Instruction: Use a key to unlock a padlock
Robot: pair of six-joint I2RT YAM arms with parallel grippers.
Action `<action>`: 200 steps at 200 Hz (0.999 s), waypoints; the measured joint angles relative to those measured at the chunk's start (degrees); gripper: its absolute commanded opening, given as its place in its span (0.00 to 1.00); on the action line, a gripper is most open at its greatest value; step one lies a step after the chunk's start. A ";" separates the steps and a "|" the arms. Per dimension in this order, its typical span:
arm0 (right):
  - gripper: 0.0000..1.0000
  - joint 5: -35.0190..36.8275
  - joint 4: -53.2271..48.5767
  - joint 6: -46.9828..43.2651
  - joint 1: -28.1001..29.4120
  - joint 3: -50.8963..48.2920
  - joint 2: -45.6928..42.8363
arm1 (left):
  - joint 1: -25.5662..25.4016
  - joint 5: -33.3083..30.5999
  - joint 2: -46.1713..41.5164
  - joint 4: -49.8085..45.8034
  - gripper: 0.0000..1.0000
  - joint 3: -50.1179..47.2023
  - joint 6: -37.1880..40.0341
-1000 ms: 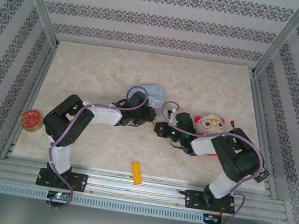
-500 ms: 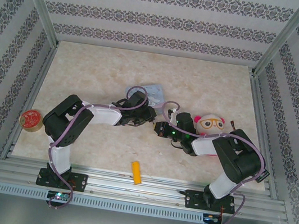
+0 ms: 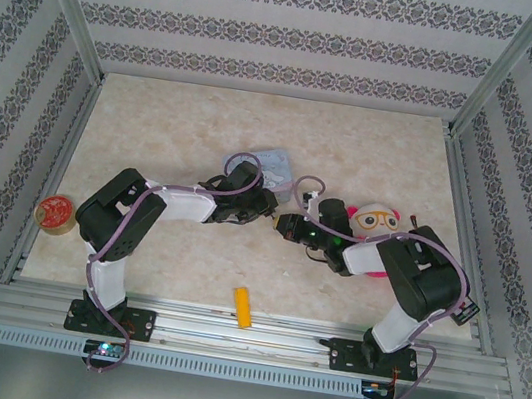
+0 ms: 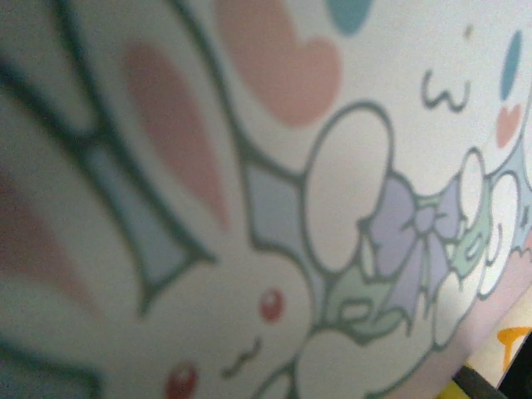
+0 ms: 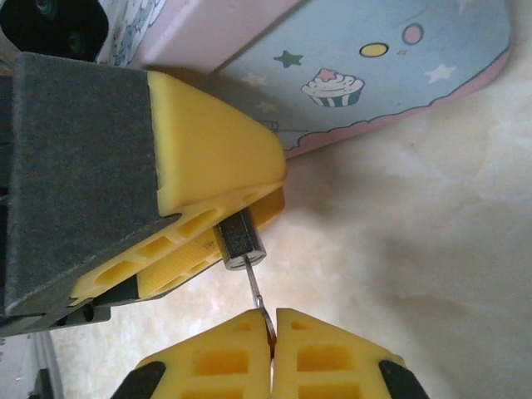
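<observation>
Right gripper [image 5: 271, 345] is shut on the key [image 5: 256, 293]. Its two yellow fingertips are pressed together, with the thin silvery shaft standing up out of the seam between them. Only that shaft shows, since the round head is buried in the pinch. Holding the key by its head probably leaves the blade free and gives the wrist something to turn.

The left gripper [image 5: 264, 193] is clamped on the padlock [image 5: 240, 241]. The small dark body pokes out from between its yellow fingers with the keyhole end facing the key. Gripping the body this way steadies it against a twist and keeps it off the table [image 3: 186, 126].

The key's tip meets the end of the padlock body and looks lined up with the keyhole. How deep it sits cannot be told, and the shackle is hidden.

From the top camera, the left gripper [image 3: 266, 210] and the right gripper [image 3: 287, 228] face each other nose to nose near the middle of the table. They are just on the near side of the pale blue cartoon tin [image 3: 276, 166]. The left wrist camera looks closely onto the tin's [image 4: 332, 208] printed surface.

By my reading, insertion is under way or just done, and a careful turn of the right wrist is what remains.
</observation>
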 measured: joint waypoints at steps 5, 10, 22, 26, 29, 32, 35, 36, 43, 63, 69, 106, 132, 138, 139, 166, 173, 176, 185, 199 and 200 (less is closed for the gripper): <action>0.00 -0.35 0.17 0.17 -0.17 0.00 0.13 | 0.02 0.00 0.00 0.02 0.00 0.00 -0.02; 0.00 -0.66 0.31 0.35 -0.28 0.00 0.31 | 0.02 0.00 0.00 0.02 0.00 0.00 -0.02; 0.00 -1.25 0.81 0.72 -0.42 0.00 0.63 | 0.02 0.00 0.00 0.02 0.00 0.00 0.00; 0.00 -1.40 1.03 0.87 -0.52 0.00 0.79 | 0.02 -0.02 0.00 0.02 0.00 0.00 -0.02; 0.00 -1.51 1.16 0.92 -0.55 0.00 0.90 | 0.02 -0.04 0.00 0.04 0.00 -0.02 -0.02; 0.00 -1.57 1.31 1.01 -0.57 0.00 0.98 | 0.04 -0.04 0.00 0.07 0.00 -0.04 0.00; 0.00 -1.70 1.53 1.11 -0.61 0.00 1.14 | 0.07 -0.04 0.00 0.09 0.00 -0.07 0.00; 0.00 -1.73 1.57 1.11 -0.61 0.00 1.16 | 0.07 -0.04 0.00 0.09 0.00 -0.07 0.00; 0.00 -1.86 2.01 1.27 -0.61 0.00 1.40 | 0.13 -0.04 0.00 0.11 0.00 -0.09 0.02; 0.00 -1.88 2.95 1.95 -0.59 0.00 1.79 | 0.28 -0.04 0.00 0.13 0.00 -0.11 0.00; 0.00 -1.88 3.06 2.05 -0.59 0.00 1.86 | 0.31 -0.04 0.00 0.13 0.00 -0.09 0.00; 0.00 -1.86 3.21 3.56 -0.59 0.00 2.05 | 0.33 -0.04 0.00 0.13 0.00 -0.11 0.00; 0.00 -2.10 3.67 5.51 -0.59 0.11 2.45 | 0.33 -0.15 0.00 0.17 0.00 -0.20 0.02; 0.00 -2.12 3.82 5.86 -0.59 0.11 2.56 | 0.33 -0.24 0.00 0.17 0.00 -0.20 0.04; 0.00 -2.12 3.87 5.90 -0.59 0.11 2.58 | 0.33 -0.26 0.00 0.17 0.00 -0.20 0.04; 0.00 -2.36 4.22 7.02 -0.59 0.11 2.75 | 0.35 -0.31 0.00 0.20 0.00 -0.26 0.04; 0.00 -2.40 4.24 7.17 -0.59 0.11 2.75 | 0.35 -0.31 0.00 0.28 0.00 -0.31 0.04; 0.00 -2.45 4.24 7.19 -0.61 0.11 2.75 | 0.35 -0.31 0.00 0.33 0.00 -0.33 0.04; 0.00 -2.54 4.31 7.41 -0.61 0.11 2.75 | 0.35 -0.31 0.00 0.35 0.00 -0.35 0.04; 0.00 -2.75 4.70 8.04 -0.63 0.11 3.02 | 0.42 -0.31 0.00 0.44 0.00 -0.46 0.11; 0.00 -2.75 4.70 8.04 -0.63 0.11 3.06 | 0.42 -0.31 0.00 0.46 0.00 -0.46 0.13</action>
